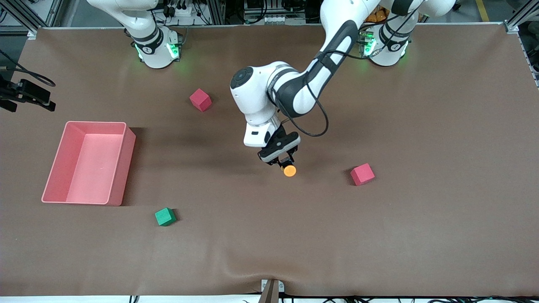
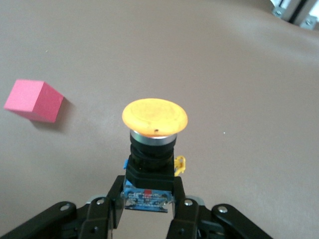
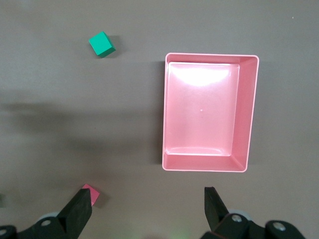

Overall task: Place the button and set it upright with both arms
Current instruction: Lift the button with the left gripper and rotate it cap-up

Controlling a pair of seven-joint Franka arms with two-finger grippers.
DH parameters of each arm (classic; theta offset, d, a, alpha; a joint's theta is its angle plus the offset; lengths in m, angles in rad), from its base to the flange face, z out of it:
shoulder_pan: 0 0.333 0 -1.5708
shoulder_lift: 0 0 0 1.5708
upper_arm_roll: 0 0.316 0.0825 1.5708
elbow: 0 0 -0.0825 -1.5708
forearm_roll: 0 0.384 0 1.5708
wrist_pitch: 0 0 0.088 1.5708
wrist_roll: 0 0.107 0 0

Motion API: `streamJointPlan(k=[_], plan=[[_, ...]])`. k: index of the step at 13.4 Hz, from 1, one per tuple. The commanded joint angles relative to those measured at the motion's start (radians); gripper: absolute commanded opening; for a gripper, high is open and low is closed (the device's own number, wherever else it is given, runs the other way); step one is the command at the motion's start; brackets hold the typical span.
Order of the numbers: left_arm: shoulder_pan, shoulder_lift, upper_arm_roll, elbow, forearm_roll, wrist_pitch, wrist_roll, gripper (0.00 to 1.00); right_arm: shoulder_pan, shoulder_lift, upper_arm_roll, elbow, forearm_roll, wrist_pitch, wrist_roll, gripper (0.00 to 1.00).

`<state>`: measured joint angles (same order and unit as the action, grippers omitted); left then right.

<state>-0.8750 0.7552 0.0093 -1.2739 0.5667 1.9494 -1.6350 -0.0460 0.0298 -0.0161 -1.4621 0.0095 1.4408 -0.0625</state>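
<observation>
The button (image 1: 289, 170) has a round orange cap (image 2: 155, 117) on a black body with a blue base. My left gripper (image 1: 285, 163) is shut on that base, low over the middle of the table, and the cap points away from the fingers (image 2: 115, 191). The left gripper (image 2: 148, 189) grips the base from both sides. My right gripper (image 3: 148, 196) is open and holds nothing, high over the right arm's end of the table. It shows at the left edge of the front view.
A pink bin (image 1: 120, 168) stands toward the right arm's end, its wall (image 3: 246, 114) below the right wrist. A green cube (image 1: 165, 216) (image 3: 101, 44) lies nearer the camera. One red cube (image 1: 200, 99) (image 3: 93, 193) sits near the bases, another (image 1: 362, 174) (image 2: 34, 101) beside the button.
</observation>
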Motion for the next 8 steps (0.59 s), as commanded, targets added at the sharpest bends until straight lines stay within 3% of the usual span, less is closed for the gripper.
streamJointPlan(k=[1, 5, 8], plan=[[-0.038, 0.029, 0.014, -0.007, 0.109, -0.024, -0.185, 0.0, -0.002, -0.005, 0.002, 0.006, 0.012, -0.002, 0.003, 1.0], [-0.082, 0.079, 0.018, -0.009, 0.232, -0.122, -0.403, 0.0, -0.002, -0.004, 0.002, 0.006, 0.012, -0.002, 0.003, 1.0], [-0.108, 0.122, 0.02, -0.007, 0.292, -0.178, -0.44, 0.0, -0.002, -0.004, 0.002, 0.006, 0.012, -0.002, 0.003, 1.0]])
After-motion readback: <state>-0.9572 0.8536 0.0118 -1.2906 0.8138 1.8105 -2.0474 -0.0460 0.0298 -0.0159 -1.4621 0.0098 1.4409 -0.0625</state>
